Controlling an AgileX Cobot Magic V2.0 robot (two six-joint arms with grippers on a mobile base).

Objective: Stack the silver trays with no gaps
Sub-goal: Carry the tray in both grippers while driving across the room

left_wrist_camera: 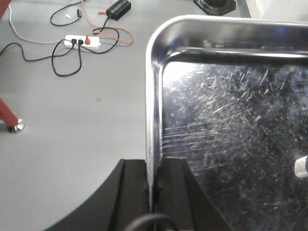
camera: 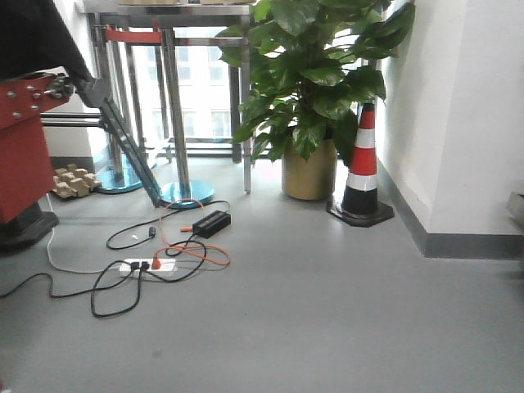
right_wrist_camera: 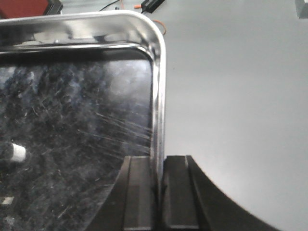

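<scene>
Bottom centre of both wrist views, left gripper clamped on silver tray rim, right gripper clamped on opposite rim

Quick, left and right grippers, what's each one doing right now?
The left gripper is shut on the left rim of the silver tray.
The right gripper is shut on the right rim of the silver tray.

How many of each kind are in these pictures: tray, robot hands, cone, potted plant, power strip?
tray: 1
hands: 2, left hand and right hand
cone: 1
plant: 1
power strip: 1
Total: 6
</scene>
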